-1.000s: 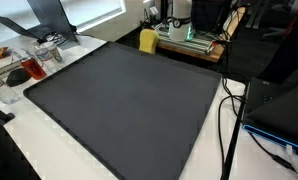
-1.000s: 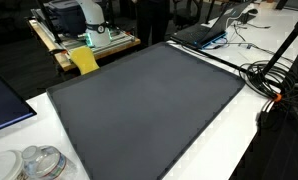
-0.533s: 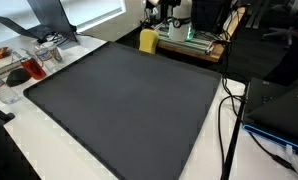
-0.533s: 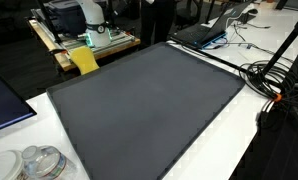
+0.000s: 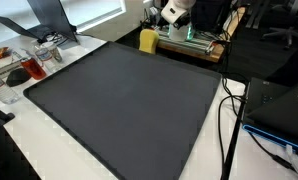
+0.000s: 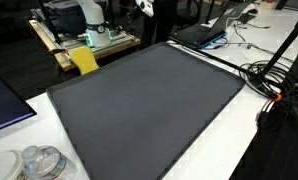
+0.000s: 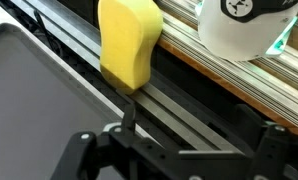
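Note:
A yellow sponge (image 7: pixel 129 45) stands upright just past the far edge of the big dark mat (image 7: pixel 29 90), against grey metal rails. In the wrist view my gripper (image 7: pixel 201 132) hangs a little short of it, open, with nothing between its fingers. The left fingertip (image 7: pixel 129 112) sits right below the sponge. Both exterior views show the sponge (image 5: pixel 148 40) (image 6: pixel 84 59) at the far border of the mat (image 5: pixel 129 100) (image 6: pixel 149 100). Only a white part of the arm (image 5: pixel 173 10) (image 6: pixel 144 6) shows at the top edge there.
Behind the sponge is a wooden bench (image 5: pixel 194 42) with the arm's white base on it. Glassware (image 5: pixel 34 65) and clear containers (image 6: pixel 39 162) stand off the mat. A laptop (image 6: pixel 204 32) and cables (image 6: pixel 274 75) (image 5: pixel 229 110) lie along one side.
A white part of the arm has come into view at the top of both exterior views. The sponge and the mat have not moved.

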Tool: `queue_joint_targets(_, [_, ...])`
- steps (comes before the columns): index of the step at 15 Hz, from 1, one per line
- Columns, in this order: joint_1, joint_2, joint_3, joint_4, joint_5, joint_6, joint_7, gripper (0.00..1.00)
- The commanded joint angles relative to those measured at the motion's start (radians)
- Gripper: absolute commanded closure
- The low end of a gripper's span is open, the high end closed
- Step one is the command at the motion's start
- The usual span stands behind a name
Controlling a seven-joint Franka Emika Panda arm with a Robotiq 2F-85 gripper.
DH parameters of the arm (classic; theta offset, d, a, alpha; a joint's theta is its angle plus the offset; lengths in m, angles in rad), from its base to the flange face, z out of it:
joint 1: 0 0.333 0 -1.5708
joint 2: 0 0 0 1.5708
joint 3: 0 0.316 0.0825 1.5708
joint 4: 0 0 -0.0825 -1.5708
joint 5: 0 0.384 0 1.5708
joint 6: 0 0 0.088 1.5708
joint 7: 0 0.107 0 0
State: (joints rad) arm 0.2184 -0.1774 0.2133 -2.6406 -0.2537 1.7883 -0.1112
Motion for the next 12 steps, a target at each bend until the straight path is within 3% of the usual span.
queue_joint_targets(1, [0.032,0.036,0.038,-0.074,-0.022,0.075,0.059,0.0])
queue_joint_targets(7, [0.027,0.121,0.046,-0.083,-0.038,0.097,0.106,0.0])
queue_joint_targets(12, [-0.054,0.052,-0.069,-0.08,0.088,0.138,-0.183,0.0])
